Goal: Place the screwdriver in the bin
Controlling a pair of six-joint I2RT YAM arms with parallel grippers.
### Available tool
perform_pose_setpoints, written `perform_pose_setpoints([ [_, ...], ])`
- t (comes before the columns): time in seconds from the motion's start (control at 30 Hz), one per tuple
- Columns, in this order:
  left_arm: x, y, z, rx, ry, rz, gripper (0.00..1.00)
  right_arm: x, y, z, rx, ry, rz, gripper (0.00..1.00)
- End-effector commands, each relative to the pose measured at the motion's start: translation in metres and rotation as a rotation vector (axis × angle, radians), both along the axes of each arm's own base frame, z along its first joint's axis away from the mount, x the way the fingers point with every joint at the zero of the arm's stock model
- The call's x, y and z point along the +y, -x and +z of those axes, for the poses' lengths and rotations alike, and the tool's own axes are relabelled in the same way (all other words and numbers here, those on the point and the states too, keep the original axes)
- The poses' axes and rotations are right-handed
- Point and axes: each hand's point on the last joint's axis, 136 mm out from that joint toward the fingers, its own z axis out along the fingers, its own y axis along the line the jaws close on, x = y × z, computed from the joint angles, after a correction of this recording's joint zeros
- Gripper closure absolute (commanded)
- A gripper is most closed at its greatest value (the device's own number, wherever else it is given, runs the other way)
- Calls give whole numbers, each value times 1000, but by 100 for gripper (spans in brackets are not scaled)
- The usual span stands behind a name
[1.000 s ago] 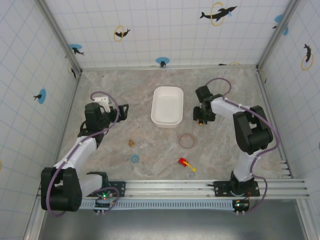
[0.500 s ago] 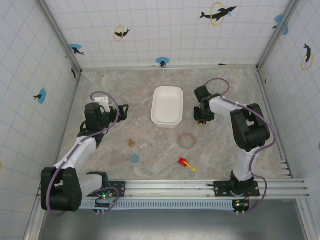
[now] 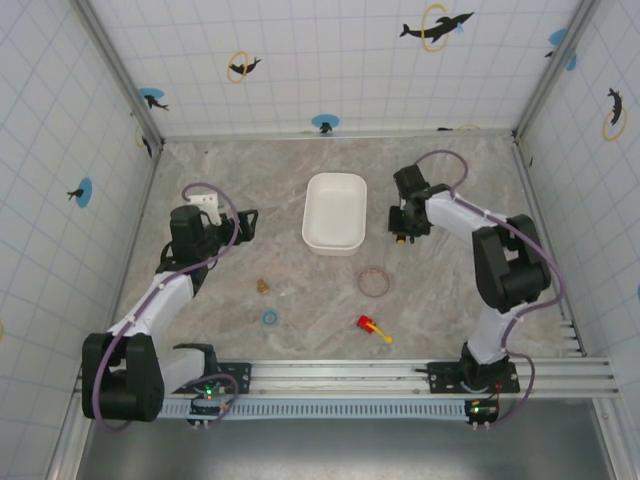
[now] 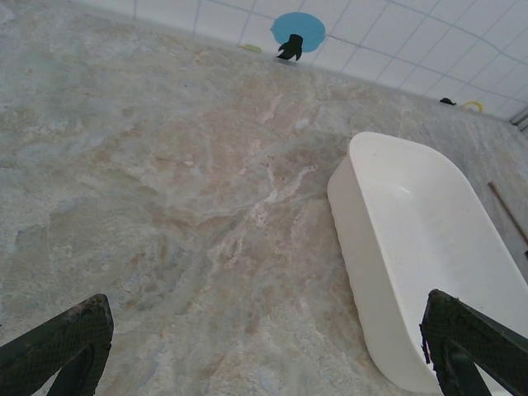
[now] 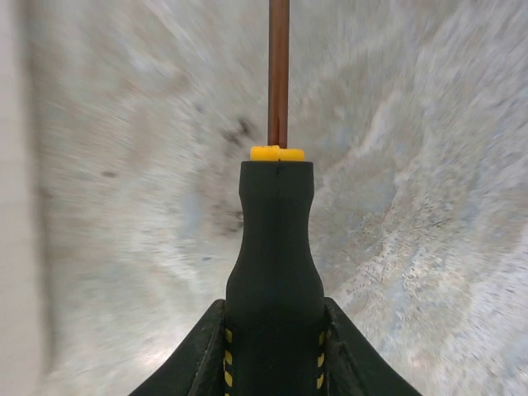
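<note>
Seen from above, the right gripper [image 3: 402,231] has edged slightly farther up the table [image 3: 300,290] than half a second ago, holding the screwdriver [image 3: 401,239] just right of the bin [image 3: 335,178], while the left gripper [image 3: 244,222] has not moved, well left of the bin. In the left wrist view, the left gripper's fingers [image 4: 58,346] are spread wide over bare table, with the bin [image 4: 388,239] to the right. In the right wrist view, the right gripper [image 5: 275,363] is clamped on the screwdriver's [image 5: 275,239] black handle, its thin shaft pointing away over the table.
</note>
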Motion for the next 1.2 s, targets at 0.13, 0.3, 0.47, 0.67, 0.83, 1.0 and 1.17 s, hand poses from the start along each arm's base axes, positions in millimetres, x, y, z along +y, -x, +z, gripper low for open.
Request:
perform_pose_setpoints([
  [0.13, -5, -2, 7, -20, -16, -34, 2, 32, -35, 205, -554, -220, -74, 100],
  [0.3, -4, -2, 5, -21, -23, -29, 2, 67, -18, 253, -820, -231, -124, 100],
  [0.47, -6, -1, 6, -27, -21, -43, 2, 97, -3, 218, -742, -37, -154, 100],
  [0.67, -8, 0, 12, -40, -17, -54, 2, 144, 9, 161, -549, 0, -84, 100],
  [0.83, -9, 0, 8, -33, -11, -56, 2, 166, 18, 117, -367, 18, -9, 100],
  [1.0, -7, 0, 5, -28, -13, -47, 2, 181, 25, 76, -212, 34, 52, 100],
  [1.17, -6, 1, 4, -26, -21, -49, 2, 187, 26, 49, -144, 31, 62, 100],
])
